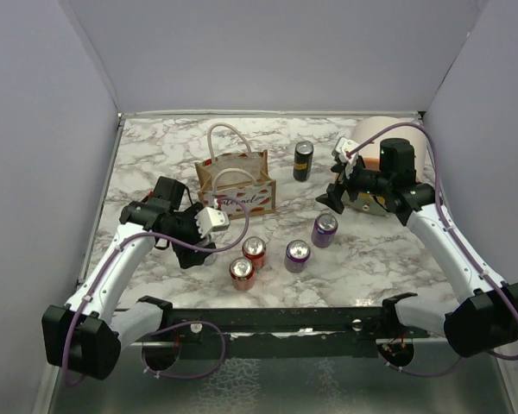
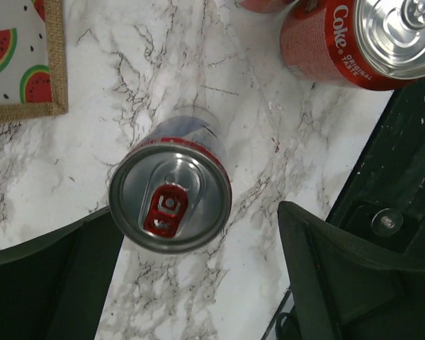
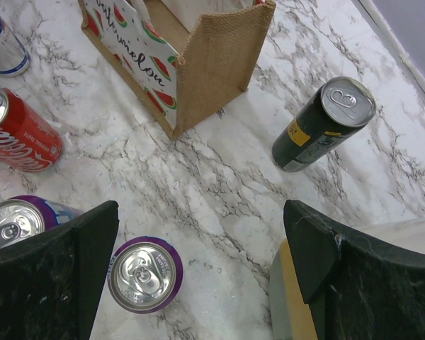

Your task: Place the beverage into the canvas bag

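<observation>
Here, red-tabbed can (image 2: 170, 205) upright, long axis vertical, lid up.

From above and behind the arm bases, my top camera looks down on the whole table (image 1: 155, 164). My left wrist camera points straight down, close over one can (image 2: 170, 205). My right wrist camera looks down at a slant from farther up; all three catch the bag (image 3: 212, 64)

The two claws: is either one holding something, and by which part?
Nothing is held. The left gripper stands open over a red-tabbed can, not touching it; the right gripper hangs open over the table.
</observation>
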Controlling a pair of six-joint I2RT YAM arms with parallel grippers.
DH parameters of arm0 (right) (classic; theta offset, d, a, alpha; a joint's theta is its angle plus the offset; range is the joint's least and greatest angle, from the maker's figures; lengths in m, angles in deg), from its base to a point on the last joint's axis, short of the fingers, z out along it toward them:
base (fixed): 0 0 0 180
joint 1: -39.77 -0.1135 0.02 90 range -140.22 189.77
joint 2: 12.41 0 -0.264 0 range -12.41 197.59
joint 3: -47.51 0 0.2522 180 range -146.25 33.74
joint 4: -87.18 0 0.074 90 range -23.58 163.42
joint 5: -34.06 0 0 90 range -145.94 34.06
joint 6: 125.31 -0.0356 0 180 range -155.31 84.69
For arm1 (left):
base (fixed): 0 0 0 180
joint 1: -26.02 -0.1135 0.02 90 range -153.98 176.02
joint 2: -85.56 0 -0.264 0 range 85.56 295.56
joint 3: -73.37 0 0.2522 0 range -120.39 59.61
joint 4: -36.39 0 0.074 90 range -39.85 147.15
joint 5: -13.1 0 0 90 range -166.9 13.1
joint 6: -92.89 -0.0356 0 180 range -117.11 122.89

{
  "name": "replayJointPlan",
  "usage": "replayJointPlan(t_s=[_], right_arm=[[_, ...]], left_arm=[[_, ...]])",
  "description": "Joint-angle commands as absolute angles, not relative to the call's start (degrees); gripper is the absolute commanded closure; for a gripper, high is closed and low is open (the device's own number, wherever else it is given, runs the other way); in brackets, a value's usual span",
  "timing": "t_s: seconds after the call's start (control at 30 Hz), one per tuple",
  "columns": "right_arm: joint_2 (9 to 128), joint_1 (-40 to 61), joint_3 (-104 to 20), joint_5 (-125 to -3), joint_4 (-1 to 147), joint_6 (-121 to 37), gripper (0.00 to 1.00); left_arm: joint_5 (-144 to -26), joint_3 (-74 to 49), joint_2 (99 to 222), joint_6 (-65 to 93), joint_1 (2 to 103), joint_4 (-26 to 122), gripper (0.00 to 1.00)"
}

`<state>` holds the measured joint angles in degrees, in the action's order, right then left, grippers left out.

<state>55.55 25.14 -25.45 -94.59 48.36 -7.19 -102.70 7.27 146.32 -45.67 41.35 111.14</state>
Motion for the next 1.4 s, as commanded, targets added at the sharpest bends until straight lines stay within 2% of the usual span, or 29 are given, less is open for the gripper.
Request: replayJointPlan(t_s=[0.0, 0.33, 0.57, 0.87, 1.1, 1.37], right_arm=[[54.84, 25.11, -23.32, -95.86, 52.08, -7.92, 0.0], [55.36, 25.1, -22.34, -95.75, 52.28, -7.48, 0.0], [55.04, 25.48, -22.24, -95.88, 52.43, -7.53, 0.0], [55.53, 26.28, -21.56, -94.93, 53.38, -7.63, 0.0], [54.49, 27.47, -21.71, -94.65, 53.05, -7.64, 0.0], [54.45, 27.47, -21.71, -94.92, 53.03, -7.75, 0.0]], left_arm=[[-106.46, 9.49, 148.13, -45.35, 42.5, 103.95, 0.12], [-107.92, 11.15, 147.78, -43.33, 42.86, 99.17, 0.28], [-107.13, 9.84, 147.26, -43.25, 42.94, 100.44, 0.59], [-108.09, -3.76, 145.63, -44.59, 43.09, 110.15, 1.0], [-101.12, -14.76, 144.22, -34.23, 42.83, 111.79, 1.0], [-102.38, -25.61, 144.13, -23.24, 37.41, 104.99, 1.0]])
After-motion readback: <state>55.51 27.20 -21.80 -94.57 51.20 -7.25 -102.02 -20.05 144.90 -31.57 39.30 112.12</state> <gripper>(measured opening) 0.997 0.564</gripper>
